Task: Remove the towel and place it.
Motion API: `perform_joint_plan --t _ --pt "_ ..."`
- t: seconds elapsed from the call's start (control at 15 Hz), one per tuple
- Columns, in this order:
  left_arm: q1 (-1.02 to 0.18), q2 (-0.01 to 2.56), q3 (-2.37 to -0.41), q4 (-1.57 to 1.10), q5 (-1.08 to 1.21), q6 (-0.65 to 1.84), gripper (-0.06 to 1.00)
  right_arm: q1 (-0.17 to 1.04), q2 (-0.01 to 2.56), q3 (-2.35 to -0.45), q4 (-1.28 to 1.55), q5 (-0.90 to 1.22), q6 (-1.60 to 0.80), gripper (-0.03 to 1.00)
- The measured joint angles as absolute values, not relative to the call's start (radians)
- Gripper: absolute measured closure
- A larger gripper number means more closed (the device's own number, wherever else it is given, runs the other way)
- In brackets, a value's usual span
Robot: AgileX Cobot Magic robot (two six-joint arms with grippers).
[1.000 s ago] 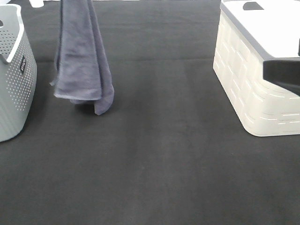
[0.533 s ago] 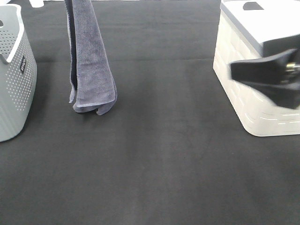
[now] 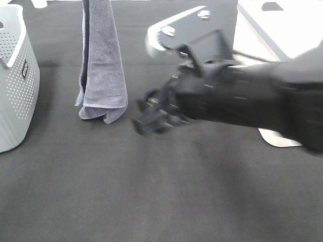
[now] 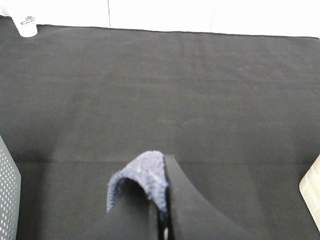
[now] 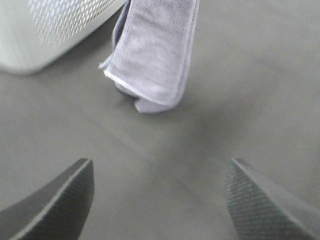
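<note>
The greyish-lavender towel [image 3: 102, 60] hangs folded from above the frame's top edge, its lower end touching or just above the black mat. In the left wrist view my left gripper [image 4: 162, 200] is shut on a fold of the towel [image 4: 142, 177]. My right gripper [image 3: 149, 113] has reached across the middle, open, just right of the towel's lower end. In the right wrist view its two fingers [image 5: 55, 200] stand wide apart with the towel's end [image 5: 155, 55] ahead of them, not touching.
A grey perforated basket [image 3: 15, 75] stands at the left edge, close to the towel; it also shows in the right wrist view [image 5: 55, 25]. A white lidded box [image 3: 275, 30] stands at the back right, partly hidden by my right arm. A black mat [image 3: 151, 201] covers the table.
My right arm has swept in from the right edge to the middle, ending beside the towel. The hanging towel has turned and shifted slightly right.
</note>
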State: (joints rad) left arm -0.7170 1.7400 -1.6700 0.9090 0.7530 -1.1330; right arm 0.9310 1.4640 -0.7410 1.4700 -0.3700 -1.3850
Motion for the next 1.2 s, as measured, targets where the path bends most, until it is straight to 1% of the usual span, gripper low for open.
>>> perform_joint_plan --t 0.13,0.4,0.53,0.67,0.93,1.07,1.2 --pt "-0.717 1.74 -1.67 0.909 0.741 -1.127 0.94 0.931 1.582 -0.823 1.426 -0.4 -1.251 0.24" --pt "-0.717 1.74 -1.67 0.91 0.702 -1.019 0.94 0.931 1.788 -0.97 1.211 -0.399 -1.055 0.24" --pt "-0.717 1.74 -1.67 0.91 0.7 -1.006 0.94 0.931 1.872 -1.049 1.191 -0.433 -0.862 0.24" --pt "-0.717 1.74 -1.67 0.911 0.699 -1.005 0.94 0.931 1.942 -1.129 1.181 -0.471 -0.755 0.24" --pt "-0.717 1.74 -1.67 0.911 0.654 -1.004 0.94 0.951 2.04 -1.236 1.182 -0.494 -0.738 0.24" --pt "-0.717 1.74 -1.67 0.911 0.645 -1.003 0.94 0.957 2.086 -1.286 1.26 -0.567 -0.763 0.24" --pt "-0.717 1.74 -1.67 0.911 0.639 -1.003 0.94 0.957 2.123 -1.329 1.359 -0.662 -0.858 0.24"
